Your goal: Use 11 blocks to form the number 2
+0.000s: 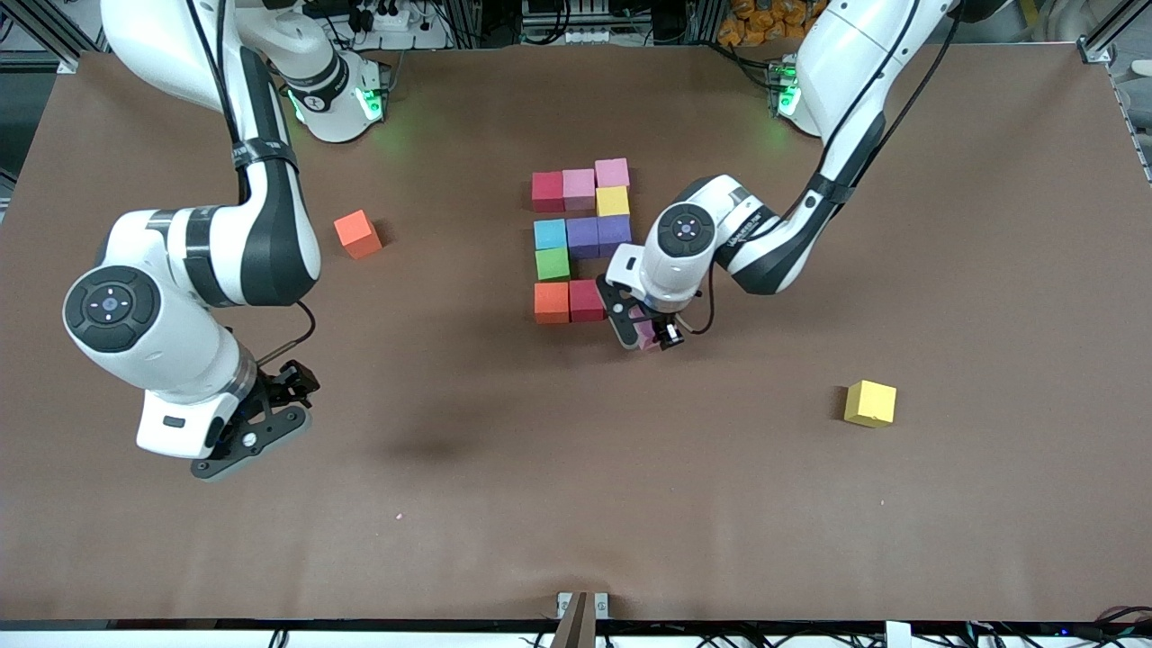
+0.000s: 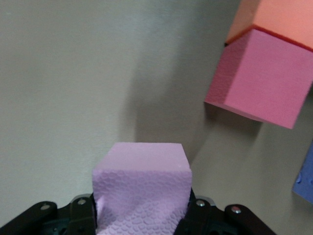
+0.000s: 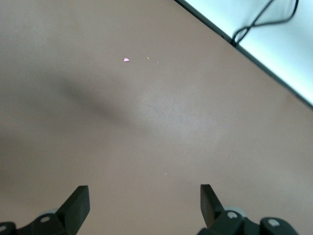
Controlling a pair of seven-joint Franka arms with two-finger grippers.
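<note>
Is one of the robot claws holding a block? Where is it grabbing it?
The left claw is shut on a pink foam cube, pinching two opposite sides. The right claw is open, holding nothing.

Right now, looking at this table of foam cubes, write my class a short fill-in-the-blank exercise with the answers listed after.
1. The left gripper is shut on a ____ block.
2. The right gripper is ____ and holds nothing.
3. The green block sits directly between the orange block and the ____ block.
4. The loose yellow block lies toward the ____ arm's end of the table.

Answers: pink; open; light blue; left
</note>
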